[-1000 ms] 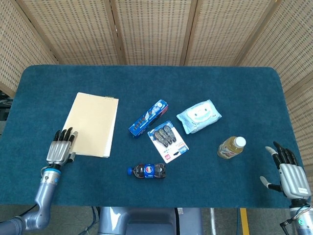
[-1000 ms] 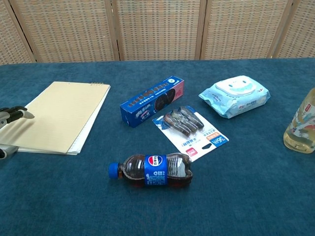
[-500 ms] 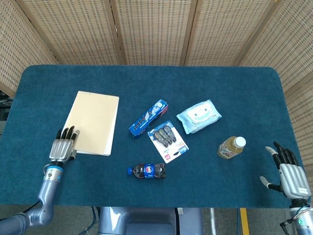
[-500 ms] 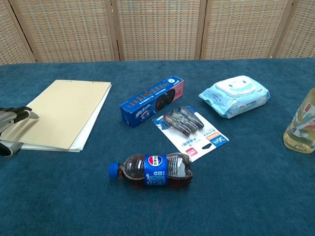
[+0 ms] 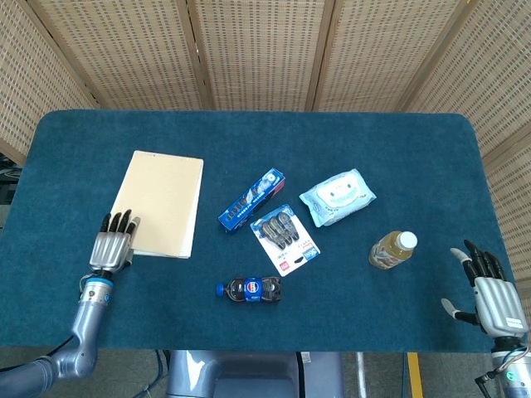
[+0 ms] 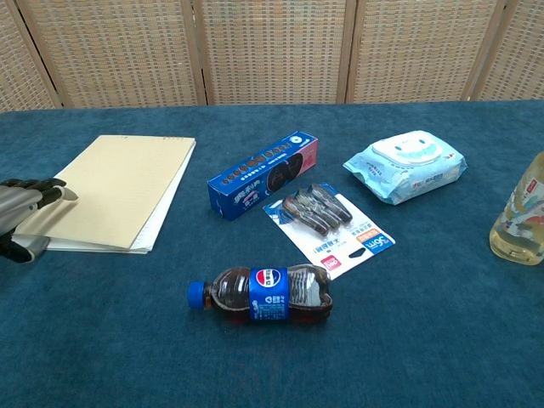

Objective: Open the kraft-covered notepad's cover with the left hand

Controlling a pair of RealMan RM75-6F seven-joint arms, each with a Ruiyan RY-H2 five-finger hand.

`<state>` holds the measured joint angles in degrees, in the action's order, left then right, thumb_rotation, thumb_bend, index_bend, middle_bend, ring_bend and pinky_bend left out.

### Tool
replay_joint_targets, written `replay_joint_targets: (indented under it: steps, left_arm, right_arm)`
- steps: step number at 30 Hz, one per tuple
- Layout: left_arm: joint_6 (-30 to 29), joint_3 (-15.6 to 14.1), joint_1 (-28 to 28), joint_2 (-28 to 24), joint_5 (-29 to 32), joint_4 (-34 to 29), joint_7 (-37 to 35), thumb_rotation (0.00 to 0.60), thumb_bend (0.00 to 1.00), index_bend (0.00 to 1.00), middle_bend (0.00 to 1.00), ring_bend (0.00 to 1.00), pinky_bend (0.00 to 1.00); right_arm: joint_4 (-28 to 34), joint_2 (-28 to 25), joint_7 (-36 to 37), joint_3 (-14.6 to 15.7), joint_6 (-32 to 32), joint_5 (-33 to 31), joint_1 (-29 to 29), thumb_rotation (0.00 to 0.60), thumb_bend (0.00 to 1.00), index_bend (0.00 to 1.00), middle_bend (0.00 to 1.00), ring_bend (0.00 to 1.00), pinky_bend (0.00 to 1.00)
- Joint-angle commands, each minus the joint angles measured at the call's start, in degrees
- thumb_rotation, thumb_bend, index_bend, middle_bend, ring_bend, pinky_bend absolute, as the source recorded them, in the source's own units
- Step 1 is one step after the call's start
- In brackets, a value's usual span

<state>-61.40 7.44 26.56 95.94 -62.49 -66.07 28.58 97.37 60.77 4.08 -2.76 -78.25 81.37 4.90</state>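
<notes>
The kraft-covered notepad [image 5: 160, 204] lies flat on the left part of the blue table [image 5: 274, 141], and its cover is not yet open: in the chest view I see the tan top sheet down on the paler pages, with only a thin sliver of them showing along its near and right edges. My left hand [image 5: 112, 247] sits at the pad's near left corner, fingers stretched forward side by side with small gaps, the dark fingertips [image 6: 38, 189] lying on or right at the cover's edge; I hold nothing, and I cannot tell whether any fingertip has slipped under the cover. So I judge the job barely begun: I must catch that edge, lift it and fold it back. My right hand [image 5: 489, 292] hovers far off over the table's near right corner, fingers spread and empty. The cover looks like matte, stiff brown card, a plain rectangle with a row of binding holes along its far edge; the pages beneath look thin and pale. The table cloth looks napped and soft, which may let the pad slide when I push at the edge.
</notes>
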Motion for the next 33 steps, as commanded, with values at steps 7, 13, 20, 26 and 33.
replay_joint_targets:
  steps: [7,13,20,26,33]
  left_arm:
    - [-0.67,0.48,0.76,1.53,-0.76,2.41,-0.27,0.6,0.67,0.09,0.0,0.0,0.0]
    - [-0.71,0.96,1.07,2.06,-0.45,3.28,0.01,0.6,0.68,0.09,0.0,0.0,0.0]
    - [-0.74,2.23,1.72,2.35,0.31,4.69,0.28,0.6,0.68,0.09,0.0,0.0,0.0]
    - [-0.11,3.16,2.02,2.24,1.61,4.27,0.17,0.6,0.66,0.1,0.0,0.0,0.0]
    - [-0.11,4.03,2.82,2.7,2.84,4.61,1.66,0.6,0.65,0.1,0.0,0.0,0.0]
  right_arm:
    - [0.04,-0.08,0.24,0.03,0.09,0.0,0.0,0.6,0.26,0.11,0.0,0.0,0.0]
    - [0.09,-0.11,0.3,0.05,0.1,0.02,-0.01,0.6,0.26,0.11,0.0,0.0,0.0]
    - [0.14,-0.14,0.37,0.04,0.14,0.01,0.0,0.6,0.26,0.11,0.0,0.0,0.0]
    - [0.11,-0.09,0.4,0.01,0.04,0.04,-0.01,0.6,0.26,0.11,0.0,0.0,0.0]
    - [0.14,-0.14,0.51,0.0,0.06,-0.01,-0.02,0.6,0.26,0.11,0.0,0.0,0.0]
